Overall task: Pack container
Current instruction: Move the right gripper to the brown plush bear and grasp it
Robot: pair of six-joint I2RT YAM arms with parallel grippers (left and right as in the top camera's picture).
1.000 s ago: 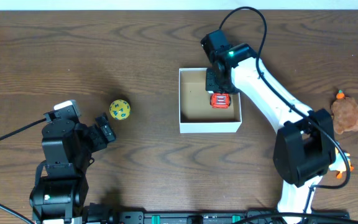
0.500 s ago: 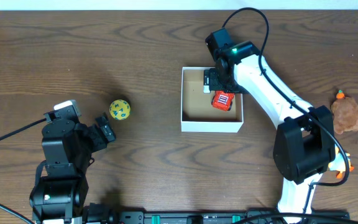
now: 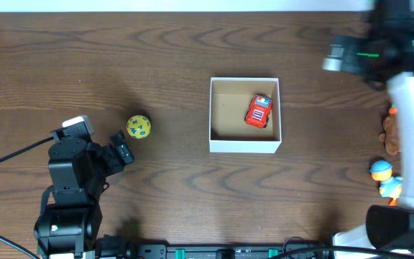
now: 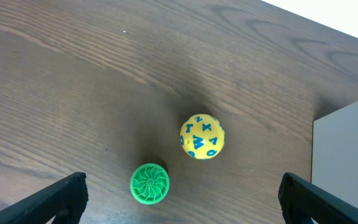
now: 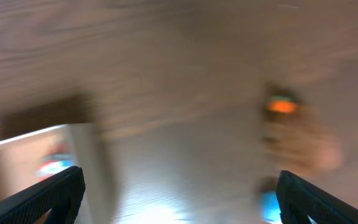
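Note:
The container (image 3: 243, 146), a white-walled box with a brown inside, stands mid-table. A red toy car (image 3: 259, 111) lies in its right half, free of any gripper. My right arm (image 3: 401, 50) is raised at the far right, blurred by motion. In the right wrist view my right gripper (image 5: 182, 199) is open and empty, over bare table between the container's wall (image 5: 89, 162) and the toys on the right. My left gripper (image 4: 182, 205) is open near the left front. A green ribbed disc (image 4: 149, 183) lies between its fingers, and a yellow lettered ball (image 4: 202, 137) lies just beyond.
The yellow ball (image 3: 138, 126) lies well left of the container. A brown plush (image 3: 392, 133) with an orange tip and a blue-and-orange toy (image 3: 383, 173) lie at the right edge, partly hidden by my right arm. Cables run off the left front.
My right gripper opened and let go of the red car inside the container, then lifted and swung away to the right. The left arm has not moved.

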